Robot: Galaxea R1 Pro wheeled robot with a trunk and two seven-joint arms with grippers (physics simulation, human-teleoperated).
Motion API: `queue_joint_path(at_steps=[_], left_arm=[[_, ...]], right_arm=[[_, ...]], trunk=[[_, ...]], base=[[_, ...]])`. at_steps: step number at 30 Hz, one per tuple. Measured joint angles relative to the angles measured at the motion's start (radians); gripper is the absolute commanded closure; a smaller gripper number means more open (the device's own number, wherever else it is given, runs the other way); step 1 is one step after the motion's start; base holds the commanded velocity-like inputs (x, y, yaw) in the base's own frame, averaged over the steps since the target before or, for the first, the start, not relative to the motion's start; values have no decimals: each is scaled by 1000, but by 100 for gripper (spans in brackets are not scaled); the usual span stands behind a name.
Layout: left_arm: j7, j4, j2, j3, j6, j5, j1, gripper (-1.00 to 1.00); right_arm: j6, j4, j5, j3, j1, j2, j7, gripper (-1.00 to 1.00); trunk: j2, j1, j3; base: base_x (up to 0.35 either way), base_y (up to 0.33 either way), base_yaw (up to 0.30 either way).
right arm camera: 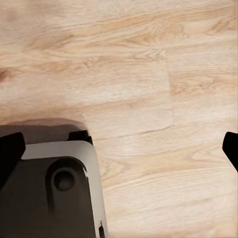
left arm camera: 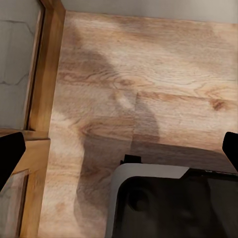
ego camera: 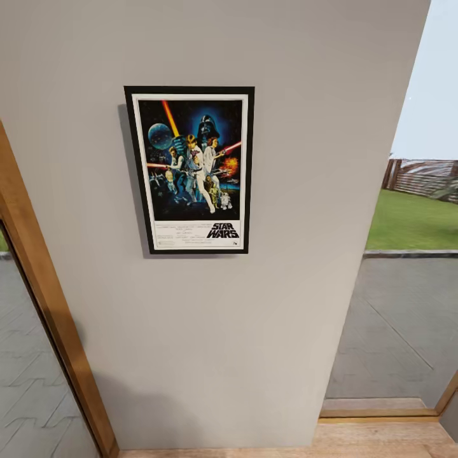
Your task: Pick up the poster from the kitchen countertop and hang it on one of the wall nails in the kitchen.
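Observation:
The poster (ego camera: 189, 170) hangs upright and flat on the pale grey wall (ego camera: 267, 331) in the head view, its black frame casting a thin shadow on its left side. No nail shows; whatever holds the poster is hidden behind it. The kitchen countertop is out of view. In the left wrist view my left gripper (left arm camera: 120, 153) points down at the wood floor, open, its black fingertips (left arm camera: 10, 158) at the picture's sides with nothing between them. My right gripper (right arm camera: 120, 151) is likewise open over the floor, its fingertips (right arm camera: 11, 153) wide apart.
A wooden door frame (ego camera: 51, 305) runs along the wall's left side. To the right, an opening looks onto grey paving (ego camera: 394, 318) and a lawn. The wood floor (left arm camera: 148, 74) lies below, with my grey-and-black base (left arm camera: 163, 203) (right arm camera: 49, 193) under both grippers.

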Motion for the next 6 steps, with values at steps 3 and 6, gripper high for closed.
queue_joint_path(at_steps=[3, 6], left_arm=[[0, 0, 0, 0, 0, 0, 0, -100], [0, 0, 0, 0, 0, 0, 0, -100]], right_arm=[[0, 0, 0, 0, 0, 0, -1, -100], [0, 0, 0, 0, 0, 1, -1, -100]], trunk=[[0, 0, 0], [0, 0, 0]], base=[[0, 0, 0], [0, 0, 0]])
